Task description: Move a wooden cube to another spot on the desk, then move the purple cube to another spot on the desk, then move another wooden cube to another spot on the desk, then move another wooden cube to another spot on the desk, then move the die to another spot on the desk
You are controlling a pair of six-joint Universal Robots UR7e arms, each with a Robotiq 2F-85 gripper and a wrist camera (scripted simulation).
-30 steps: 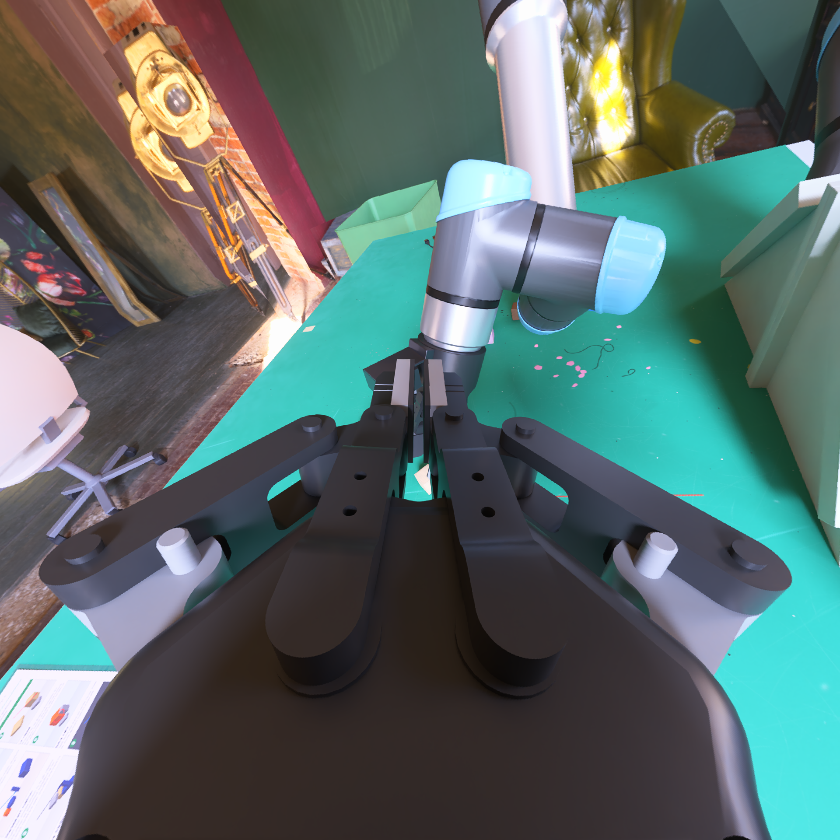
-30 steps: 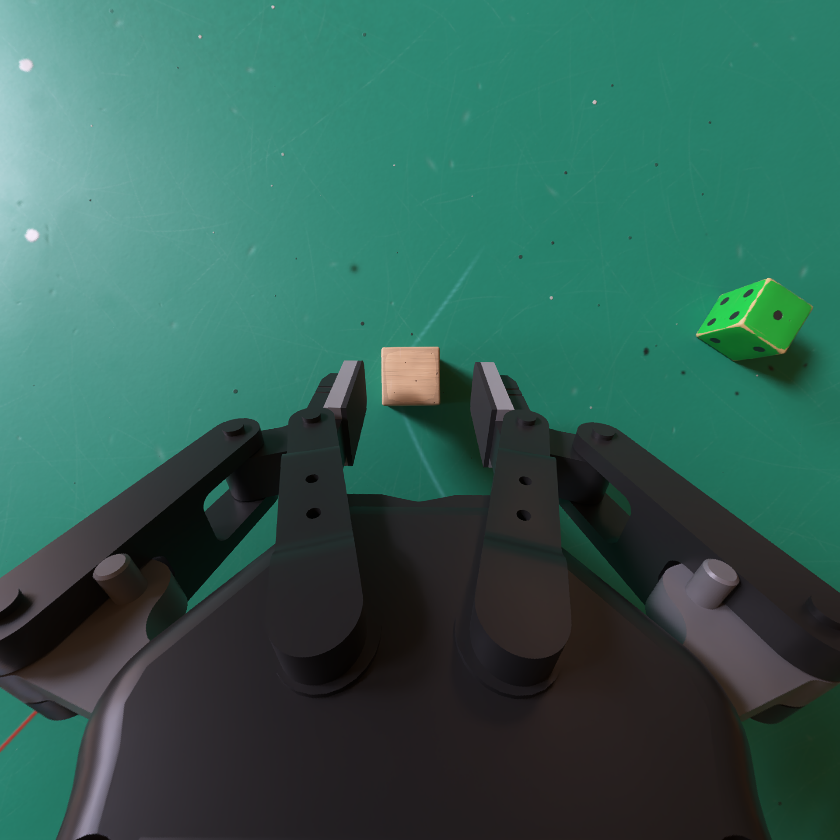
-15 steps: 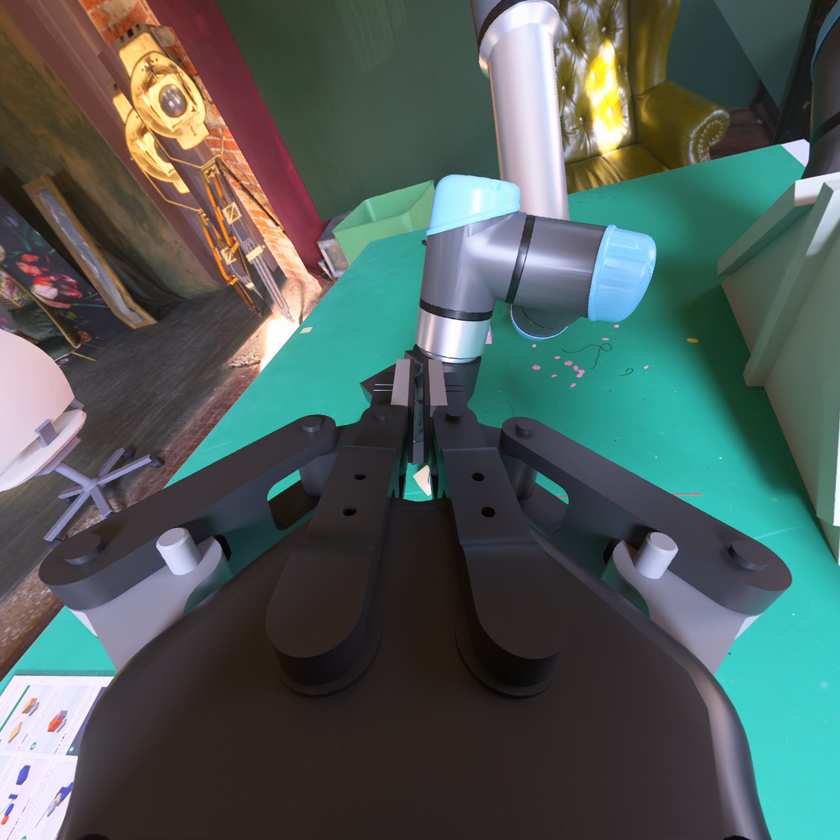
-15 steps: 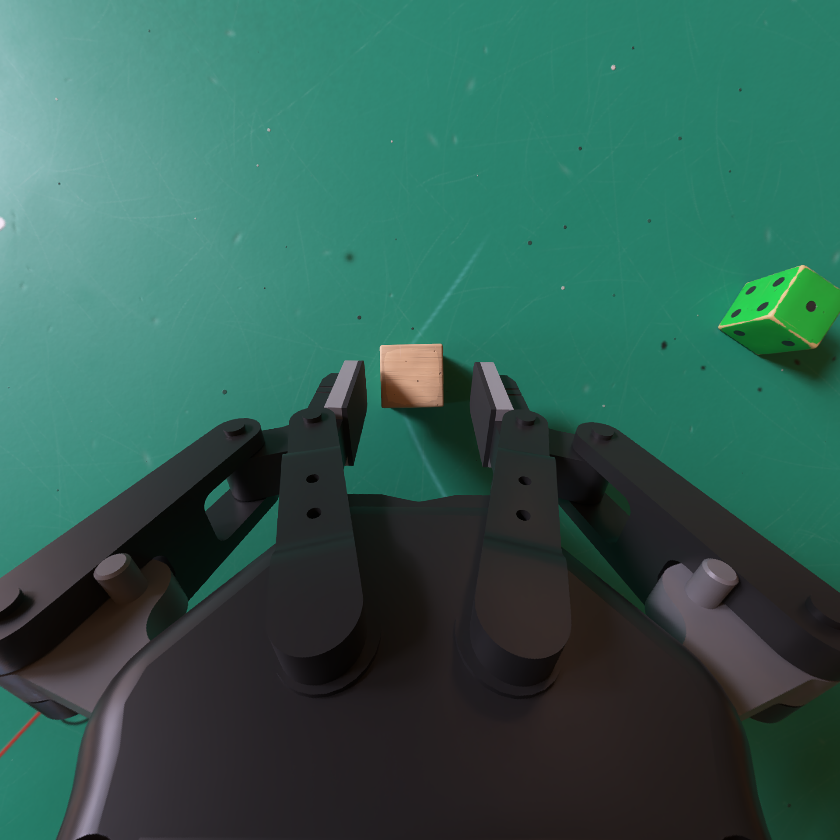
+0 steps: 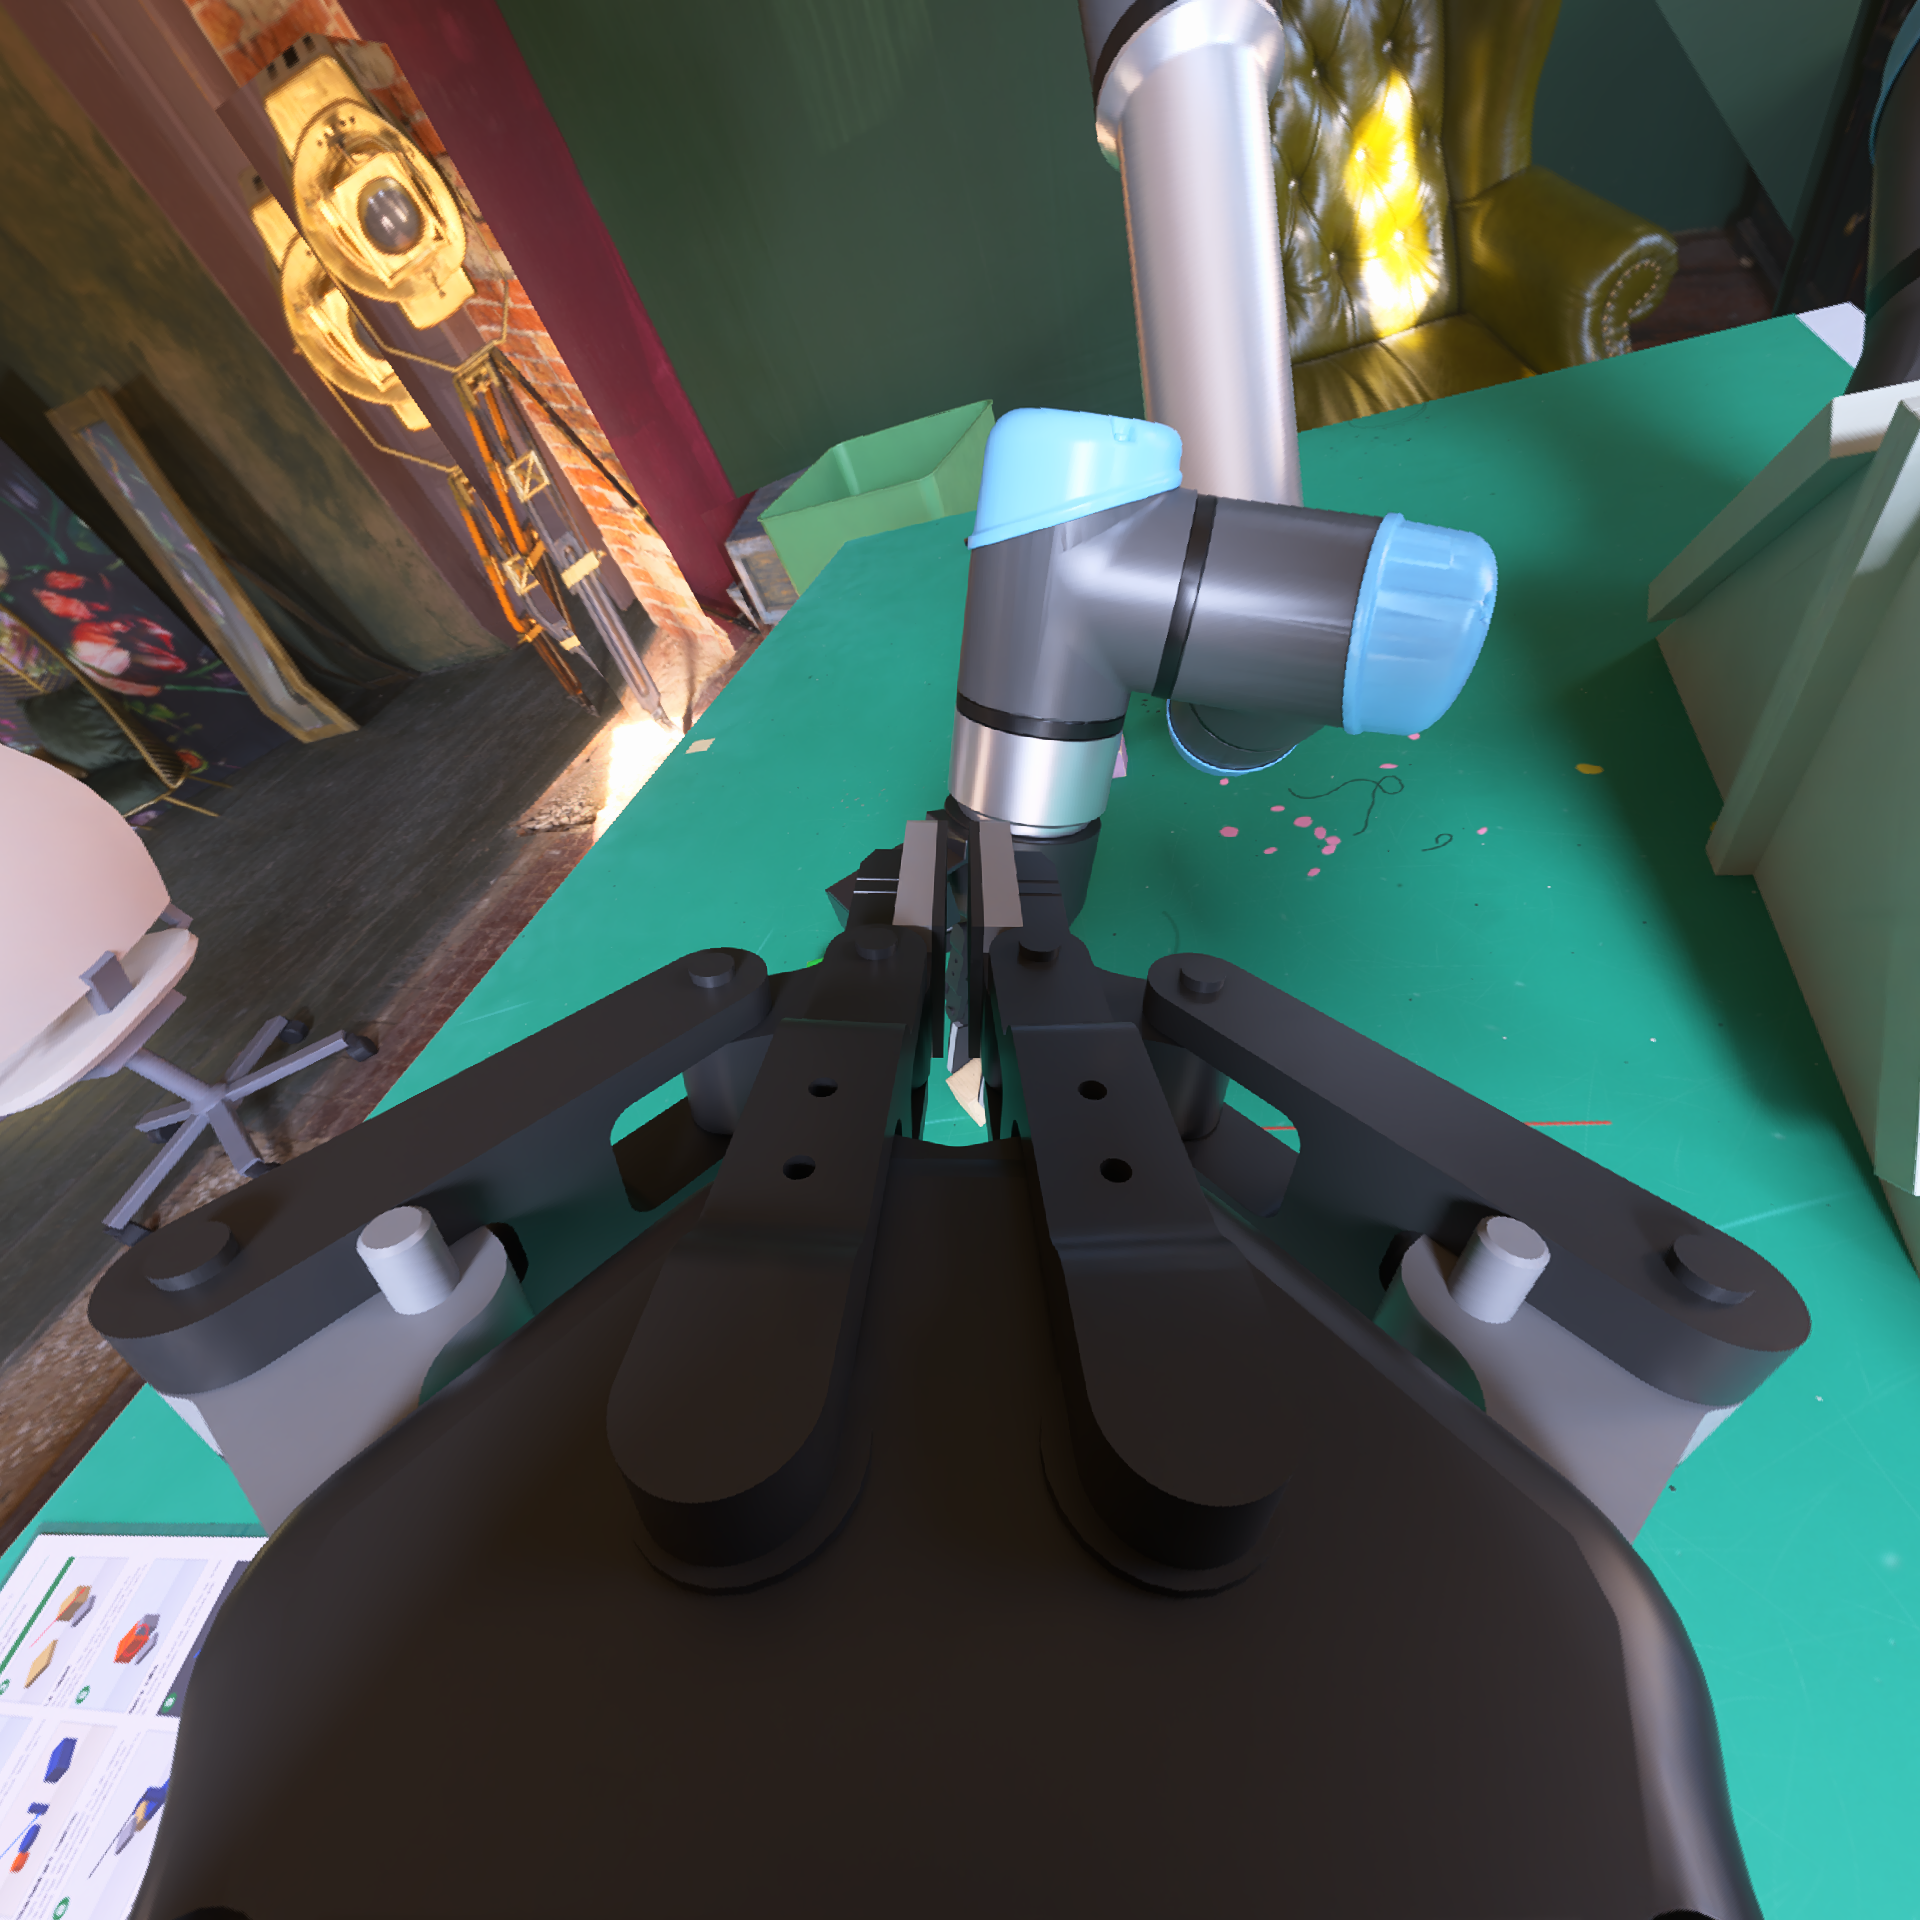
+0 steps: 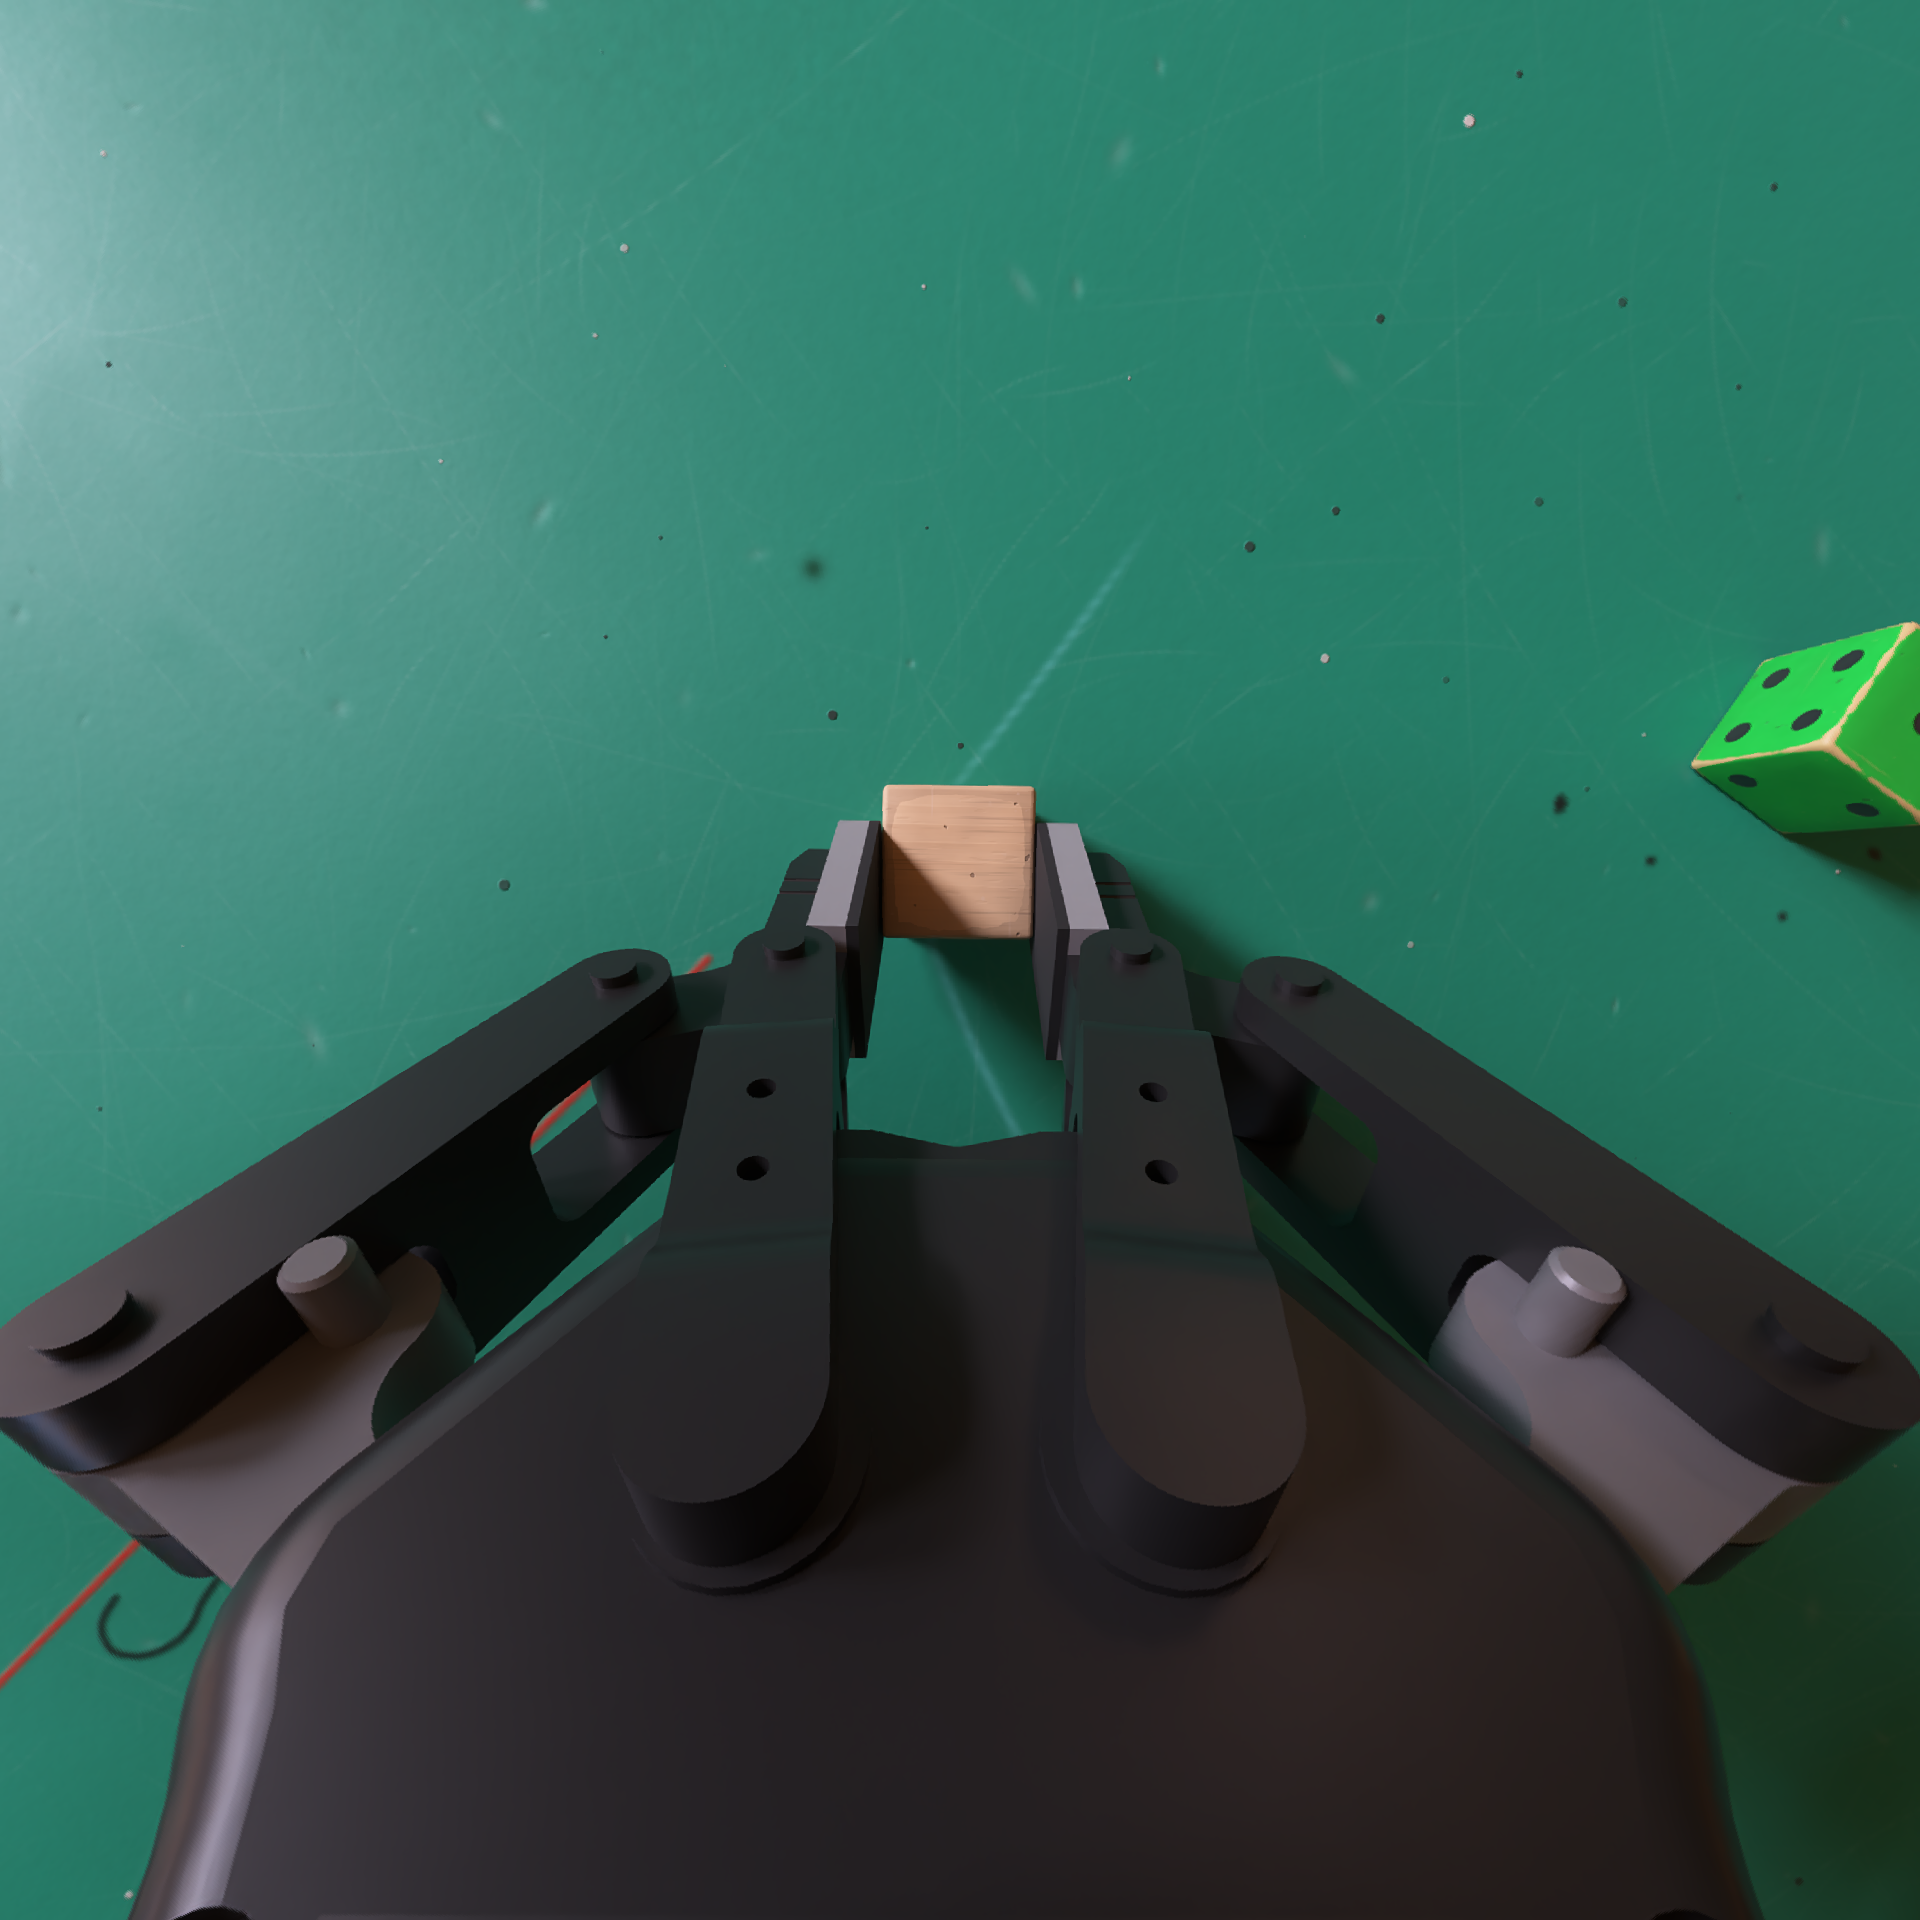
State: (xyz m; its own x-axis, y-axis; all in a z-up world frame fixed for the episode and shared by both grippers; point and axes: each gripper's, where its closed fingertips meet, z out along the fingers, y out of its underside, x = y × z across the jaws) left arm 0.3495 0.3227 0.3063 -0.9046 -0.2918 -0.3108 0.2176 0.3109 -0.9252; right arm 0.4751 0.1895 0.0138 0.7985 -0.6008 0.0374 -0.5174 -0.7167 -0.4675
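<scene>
In the right wrist view, my right gripper point(image 6: 958, 878) is shut on a wooden cube point(image 6: 958, 862), its pads pressed against the cube's two sides, low over the green desk point(image 6: 727, 416). A green die point(image 6: 1818, 732) with black pips lies on the desk to the right, partly cut off by the frame edge. In the left wrist view, my left gripper point(image 5: 958, 888) is shut and empty, held above the desk. Beyond it stands the right arm point(image 5: 1101, 623) reaching down; a pale sliver of a cube point(image 5: 964, 1091) shows between my fingers. The purple cube is not in view.
A pale green box-like structure point(image 5: 1829, 727) stands on the desk at the right. A green bin point(image 5: 883, 488) sits past the desk's far edge. Printed sheets point(image 5: 83, 1683) lie at the near left corner. The desk's left edge drops to a floor with an office chair point(image 5: 125, 997).
My right gripper has closed on the wooden cube, which was between open fingers before. The die now appears nearer the right edge of the view. The left gripper has stayed shut.
</scene>
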